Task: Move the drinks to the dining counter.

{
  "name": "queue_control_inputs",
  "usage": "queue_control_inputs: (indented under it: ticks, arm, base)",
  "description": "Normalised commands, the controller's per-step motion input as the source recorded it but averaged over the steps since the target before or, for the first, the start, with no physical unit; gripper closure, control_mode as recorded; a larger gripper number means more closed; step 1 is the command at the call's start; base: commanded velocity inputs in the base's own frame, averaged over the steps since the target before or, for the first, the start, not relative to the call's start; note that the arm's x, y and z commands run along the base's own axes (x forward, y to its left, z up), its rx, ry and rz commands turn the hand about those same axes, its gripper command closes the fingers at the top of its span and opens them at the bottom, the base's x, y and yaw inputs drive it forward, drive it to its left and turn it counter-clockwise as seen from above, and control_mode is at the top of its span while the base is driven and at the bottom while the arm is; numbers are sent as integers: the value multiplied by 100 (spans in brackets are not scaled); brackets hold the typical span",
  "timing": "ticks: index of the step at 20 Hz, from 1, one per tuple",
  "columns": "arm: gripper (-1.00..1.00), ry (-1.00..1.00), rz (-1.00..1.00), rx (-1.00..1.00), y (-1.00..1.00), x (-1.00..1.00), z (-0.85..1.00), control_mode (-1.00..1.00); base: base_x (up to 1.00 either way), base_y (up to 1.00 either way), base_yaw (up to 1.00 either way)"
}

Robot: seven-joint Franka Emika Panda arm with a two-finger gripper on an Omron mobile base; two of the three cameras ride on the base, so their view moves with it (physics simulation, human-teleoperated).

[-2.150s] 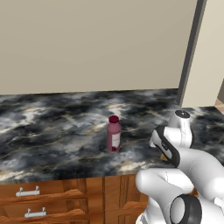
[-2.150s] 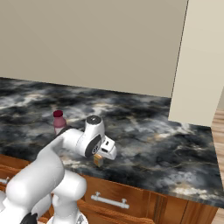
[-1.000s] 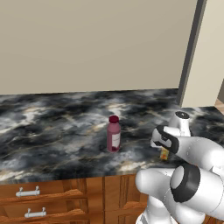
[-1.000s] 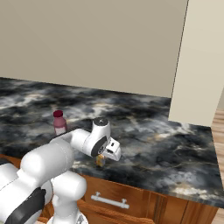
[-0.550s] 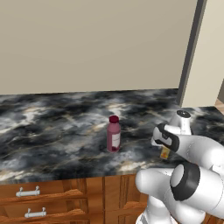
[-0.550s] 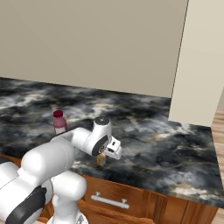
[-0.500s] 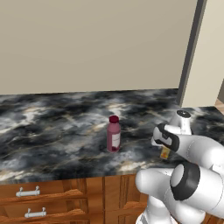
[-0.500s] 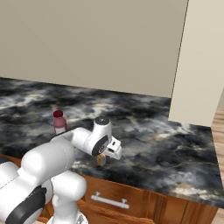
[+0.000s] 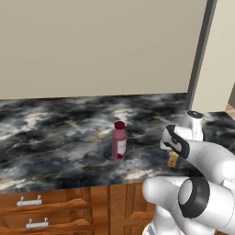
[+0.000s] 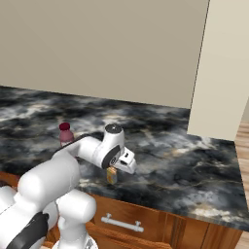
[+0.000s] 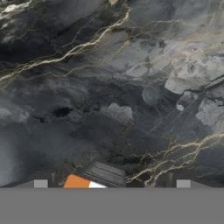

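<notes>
Hand [image 10: 115, 171] released above the orange carton [image 10: 112, 175] standing near the counter's [image 9: 55, 137] front edge, bottle [image 9: 119, 140] already placed; next, lift straight clear.

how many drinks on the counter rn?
2. The maroon bottle stands upright mid-counter. The small orange carton sits near the front edge, right of the bottle, directly under the gripper. None looks hidden, though the arm blocks part of the counter.

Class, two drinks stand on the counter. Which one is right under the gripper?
The small orange-yellow carton, directly beneath the gripper; the maroon bottle stands apart, farther along the counter.
</notes>
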Motion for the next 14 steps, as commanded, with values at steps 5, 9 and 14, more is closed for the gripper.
queue_control_inputs:
  ticks: [5, 9, 14]
  arm:
    - [-100, 0, 0, 0, 0, -7, 54, -100]
    - [-100, 0, 0, 3, 0, -35, 28, -100]
    - [-100, -5, 6, 1, 5, -79, 34, -100]
  base:
    - [0, 0, 0]
    - [0, 0, 0]
    - [0, 0, 0]
